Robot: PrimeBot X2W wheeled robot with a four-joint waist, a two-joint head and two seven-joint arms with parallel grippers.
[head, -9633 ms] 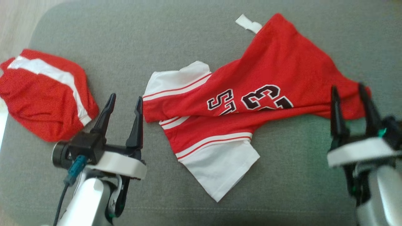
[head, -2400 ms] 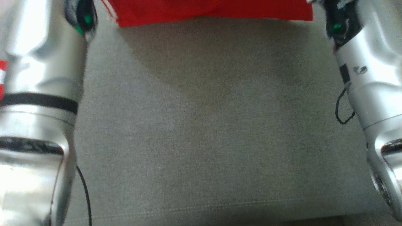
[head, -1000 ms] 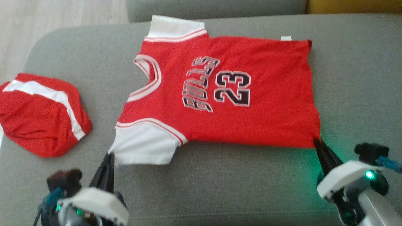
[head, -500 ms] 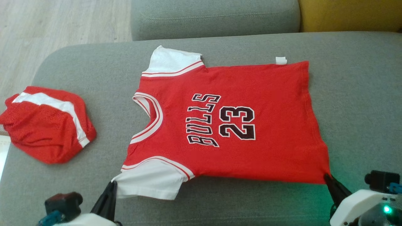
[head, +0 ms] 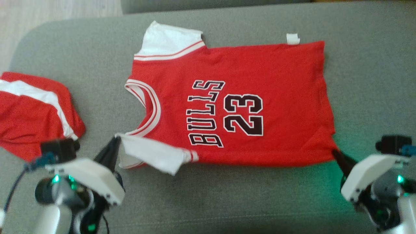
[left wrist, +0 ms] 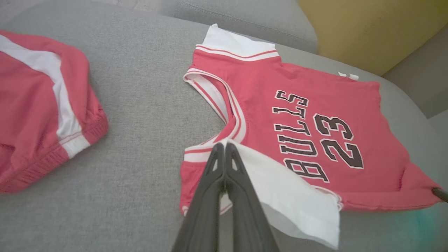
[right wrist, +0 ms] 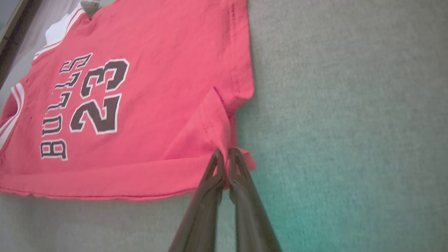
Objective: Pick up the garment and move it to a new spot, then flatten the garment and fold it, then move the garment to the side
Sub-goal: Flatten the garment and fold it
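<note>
Spread face up on 1 grey sofa cushion (head: 227,201): 1 red jersey (head: 260,65), printed BULLS and 23 in black, neck toward the robot's left, hem toward its right. Counted on it: 2 white sleeves and 1 white tag (head: 292,38) at the far hem corner. Far sleeve (head: 165,39) lying flat. Near sleeve (head: 152,155) lifted and turned over onto the chest, its edge just beside the letter B.

Clamped on that near sleeve's edge: left gripper (head: 115,140) (left wrist: 224,145), its 2 dark fingers pressed together with white cloth at the tips. Clamped on the near hem corner: right gripper (head: 335,152) (right wrist: 225,151), its 2 fingers likewise closed, with red cloth drawn up into 1 small raised fold at the tips.

Well apart from the jersey, at the cushion's left end: 1 pair of red shorts (head: 29,120) with 1 white stripe, crumpled. Beyond the seat in the left wrist view: 1 second grey cushion (left wrist: 245,17) and 1 yellow cushion (left wrist: 367,28).
</note>
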